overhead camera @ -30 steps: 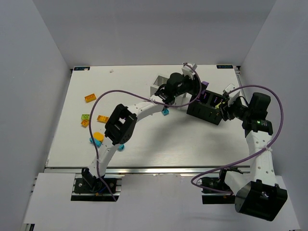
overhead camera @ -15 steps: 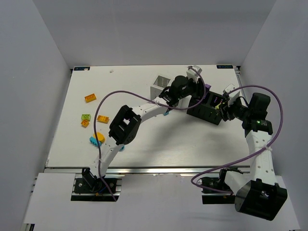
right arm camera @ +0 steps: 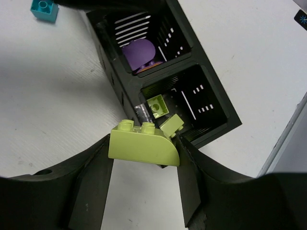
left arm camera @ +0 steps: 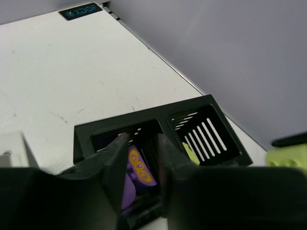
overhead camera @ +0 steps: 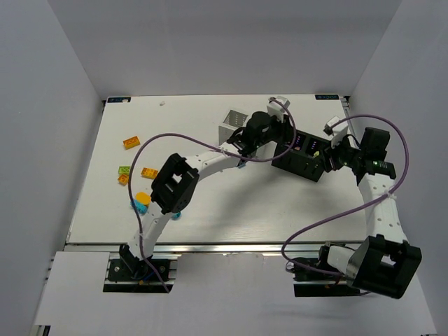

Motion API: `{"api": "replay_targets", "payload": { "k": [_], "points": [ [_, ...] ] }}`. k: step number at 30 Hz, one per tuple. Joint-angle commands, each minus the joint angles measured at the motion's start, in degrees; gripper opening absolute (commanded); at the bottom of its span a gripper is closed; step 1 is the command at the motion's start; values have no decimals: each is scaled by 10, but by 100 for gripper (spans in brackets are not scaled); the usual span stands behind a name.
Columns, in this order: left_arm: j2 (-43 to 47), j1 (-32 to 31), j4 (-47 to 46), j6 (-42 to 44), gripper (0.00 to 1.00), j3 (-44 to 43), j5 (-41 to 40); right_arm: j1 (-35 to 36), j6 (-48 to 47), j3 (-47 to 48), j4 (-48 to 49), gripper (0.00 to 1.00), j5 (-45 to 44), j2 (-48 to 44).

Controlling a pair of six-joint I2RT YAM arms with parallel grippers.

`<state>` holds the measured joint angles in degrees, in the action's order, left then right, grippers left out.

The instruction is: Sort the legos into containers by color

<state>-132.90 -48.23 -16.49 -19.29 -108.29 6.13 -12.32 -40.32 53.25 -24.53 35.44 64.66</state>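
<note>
Right pincer [right arm camera: 144, 155] clamped on lime green rounded plastic brick [right arm camera: 144, 146], above near rim of black slotted two-compartment box [right arm camera: 112, 72]. Left pincer [left arm camera: 141, 143] over purple side, grip unclear. If you release now, brick may clip rim and fall outside.

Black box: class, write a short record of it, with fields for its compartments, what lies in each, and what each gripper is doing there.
box: black box, two compartments, slotted walls
first compartment: two purple bricks
second compartment: two lime bricks
right gripper: shut on a rounded lime brick, at the second compartment's rim
left gripper: over the first compartment, jaws apart, holding nothing
outside: cyan brick, lying beside the box
</note>
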Motion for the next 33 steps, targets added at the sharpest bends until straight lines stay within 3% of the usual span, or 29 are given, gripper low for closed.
{"api": "replay_targets", "payload": {
  "k": [1, 2, 3, 6, 10, 12, 22, 26, 31, 33],
  "points": [
    [126, 0, 14, 4, 32, 34, -40, -3, 29, 58, -11, 0, -16, 40],
    [145, 0, 20, 6, 20, 68, -52, -3, 60, 78, -12, 0, -34, 52],
    [188, -1, 25, 6, 16, 91, -53, -3, 86, 89, -11, 0, -49, 63],
    [257, 0, 30, -4, 12, 193, -83, -3, 152, 132, -23, 0, -77, 105],
    [396, -1, 29, -29, 27, 327, -128, -2, 201, 172, -57, 0, -84, 142],
    [441, 0, 39, -39, 32, 395, -151, -1, 214, 186, -69, 5, -73, 149],
    [700, 0, 157, -103, 58, 598, -277, 13, 233, 202, -103, 11, -86, 188],
    [766, -1, 208, -145, 64, 632, -307, 22, 236, 200, -93, 19, -98, 202],
    [782, 0, 246, -169, 68, 639, -310, 23, 234, 197, -65, 27, -104, 217],
    [777, -1, 265, -173, 70, 632, -306, 24, 229, 204, -65, 36, -108, 228]
  ]
}}
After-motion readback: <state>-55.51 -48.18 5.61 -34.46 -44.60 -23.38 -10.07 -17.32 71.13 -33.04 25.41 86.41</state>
